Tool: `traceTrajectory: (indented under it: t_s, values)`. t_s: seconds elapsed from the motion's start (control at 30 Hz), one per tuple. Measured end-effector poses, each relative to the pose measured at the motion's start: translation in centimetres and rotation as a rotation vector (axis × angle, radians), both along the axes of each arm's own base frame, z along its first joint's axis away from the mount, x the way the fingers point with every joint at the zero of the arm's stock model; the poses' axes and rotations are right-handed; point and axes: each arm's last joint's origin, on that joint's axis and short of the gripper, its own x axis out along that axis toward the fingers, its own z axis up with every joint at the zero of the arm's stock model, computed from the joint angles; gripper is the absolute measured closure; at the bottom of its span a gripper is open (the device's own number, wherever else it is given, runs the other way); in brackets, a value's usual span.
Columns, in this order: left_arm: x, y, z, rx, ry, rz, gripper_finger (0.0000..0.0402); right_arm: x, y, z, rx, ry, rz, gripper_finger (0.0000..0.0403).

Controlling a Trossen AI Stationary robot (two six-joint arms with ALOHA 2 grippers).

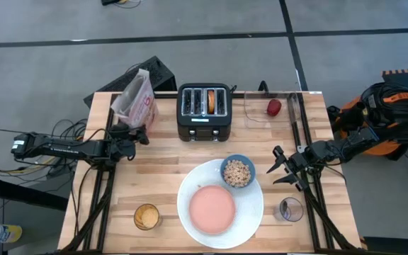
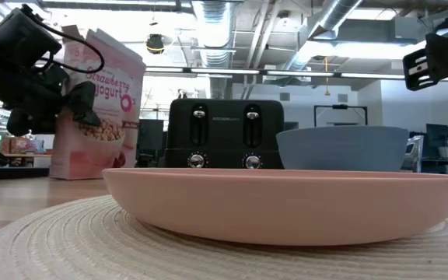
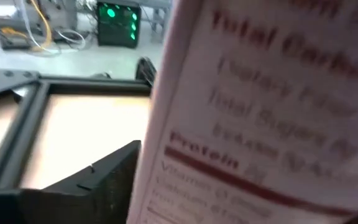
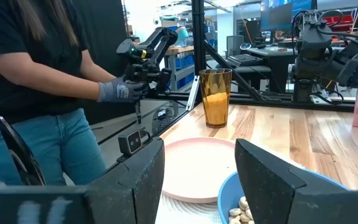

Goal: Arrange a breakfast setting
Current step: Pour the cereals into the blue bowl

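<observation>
Just ahead of the right gripper (image 1: 280, 170), its fingers spread and empty, sits one small blue bowl (image 1: 238, 172) on one large round white plate (image 1: 220, 203), beside one smaller pink plate (image 1: 212, 210). Farther behind that gripper lies one small red fruit (image 1: 274, 107); one toasted bagel half (image 1: 210, 100) stands in the toaster (image 1: 204, 111). The left gripper (image 1: 134, 134) is at the cereal bag (image 1: 137, 99); its grip I cannot tell.

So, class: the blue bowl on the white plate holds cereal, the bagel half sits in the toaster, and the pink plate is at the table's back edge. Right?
One error. The high view shows the pink plate lying on the white plate beside the blue bowl, near the front, not the back edge. The bagel half is in the toaster.
</observation>
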Motion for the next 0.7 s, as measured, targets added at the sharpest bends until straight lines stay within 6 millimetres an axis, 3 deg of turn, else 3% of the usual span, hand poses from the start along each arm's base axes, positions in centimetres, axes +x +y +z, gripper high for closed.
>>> traceTrajectory:
  t_s: [0.5,0.7]
  values:
    - [0.1,-0.3,-0.5,-0.183,-0.063,-0.097,0.0078,0.0,0.0,0.0,0.0,0.0,0.0,0.0186]
    - [0.0,-0.5,0.8,-0.257,0.014,-0.134,0.0058,0.0,0.0,0.0,0.0,0.001,0.0,0.0186]
